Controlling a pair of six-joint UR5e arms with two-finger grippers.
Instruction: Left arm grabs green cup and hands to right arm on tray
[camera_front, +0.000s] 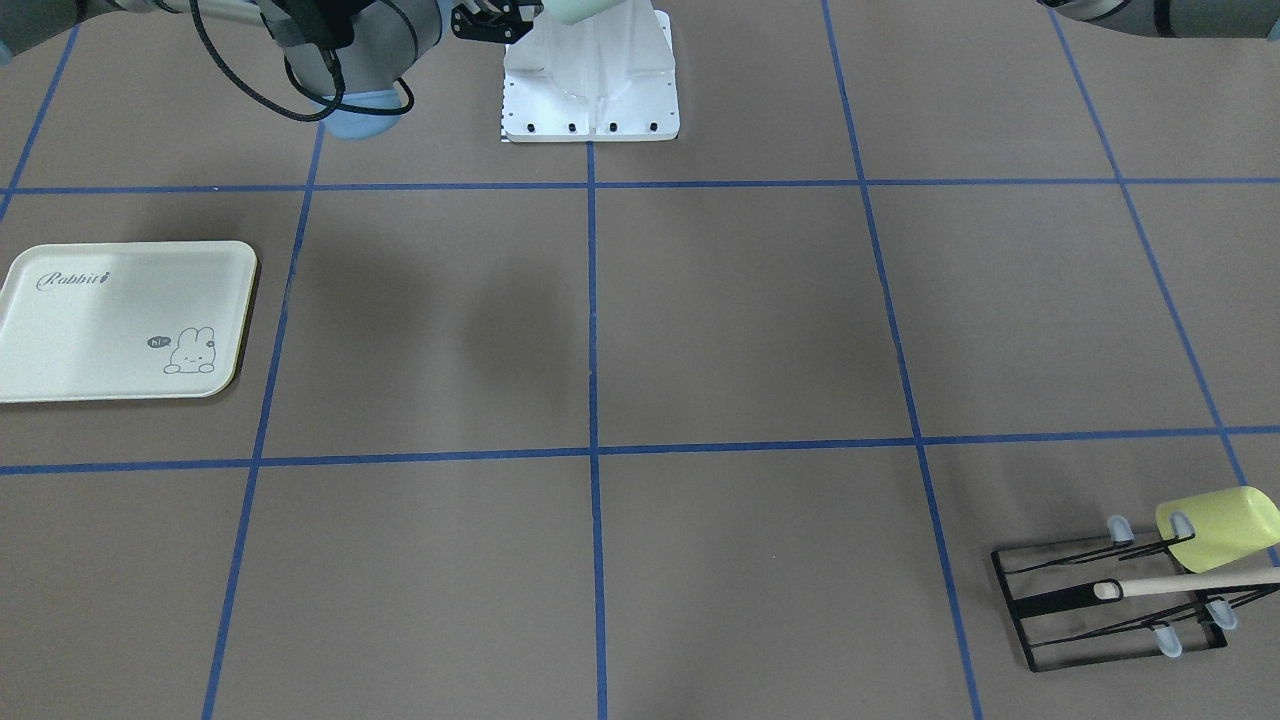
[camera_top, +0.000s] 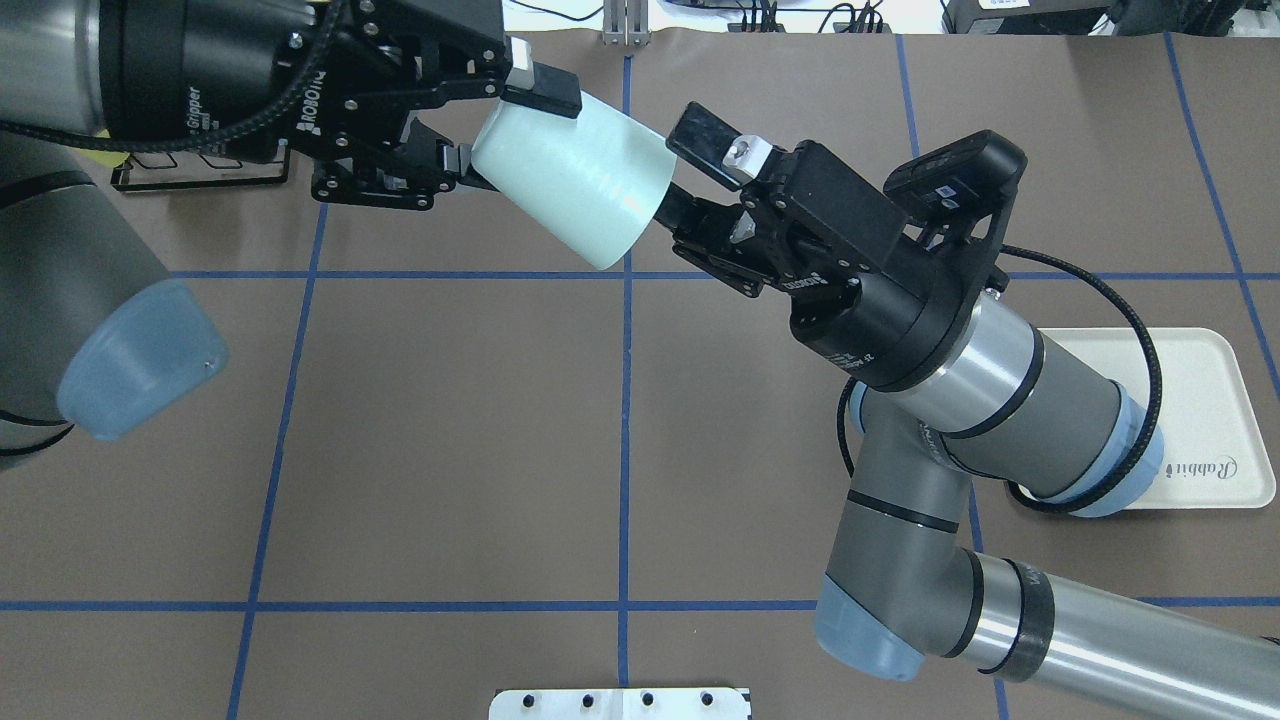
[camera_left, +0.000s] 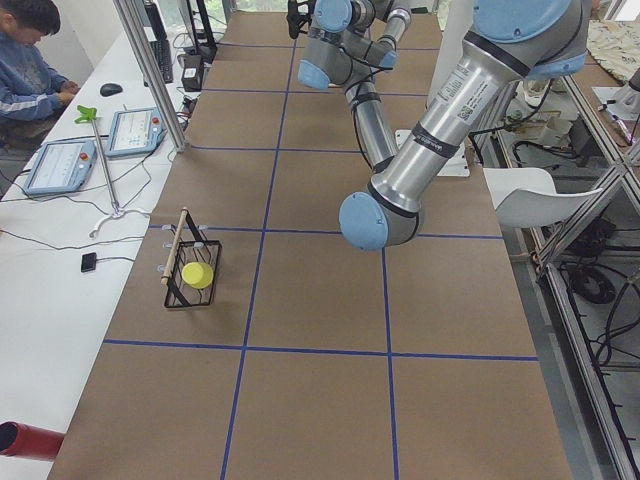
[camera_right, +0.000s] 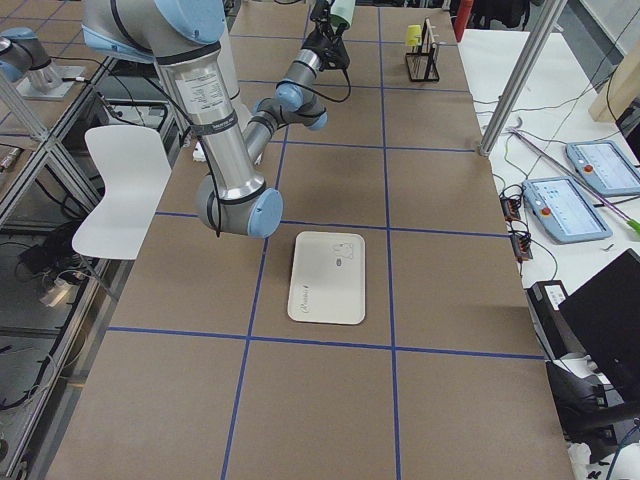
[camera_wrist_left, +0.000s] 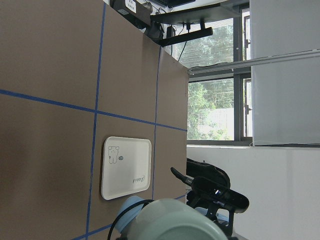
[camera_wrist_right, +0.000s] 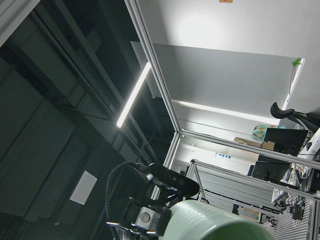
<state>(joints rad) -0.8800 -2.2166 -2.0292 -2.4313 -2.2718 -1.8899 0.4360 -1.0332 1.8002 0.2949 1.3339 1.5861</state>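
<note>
The left hand (camera_top: 500, 128) pinches the narrow end of the green cup (camera_top: 575, 185), held sideways in the air above the worktop (camera_top: 430, 450), well apart from the tray (camera_top: 1205, 400). The right hand (camera_top: 688, 172) is spread at the cup's wide mouth, its lower finger partly hidden behind the rim. The cup is plain, pale mint and tapered.

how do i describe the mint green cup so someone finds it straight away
Look in the air over the brown table with blue tape lines. There the left gripper clamps a small pale mint-green plastic tumbler, tilted on its side, with the open right gripper at its wide end. The yellow-green plastic cup rests apart on a black wire rack.
</note>
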